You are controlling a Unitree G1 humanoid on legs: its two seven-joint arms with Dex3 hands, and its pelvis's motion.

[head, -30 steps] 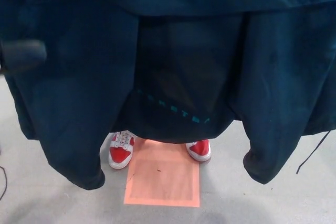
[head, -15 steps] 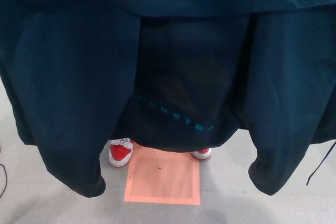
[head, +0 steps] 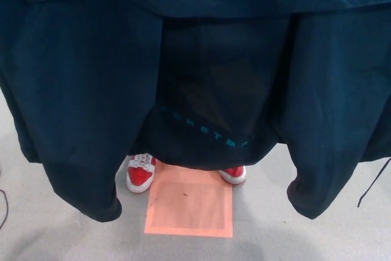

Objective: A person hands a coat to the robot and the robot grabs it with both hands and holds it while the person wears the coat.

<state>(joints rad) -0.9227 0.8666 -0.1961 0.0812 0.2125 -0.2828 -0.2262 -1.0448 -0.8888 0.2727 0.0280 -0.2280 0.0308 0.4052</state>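
The dark coat hangs across the view, with each robot hand out of frame; shoes (head: 140, 174) peek below.

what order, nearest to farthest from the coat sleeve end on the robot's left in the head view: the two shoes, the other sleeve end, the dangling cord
Measured from the left sleeve end, as neither hand shows:
1. left-side shoe, just beside it
2. right-side shoe, past the orange square
3. right sleeve end, far side
4. cord, at the right edge
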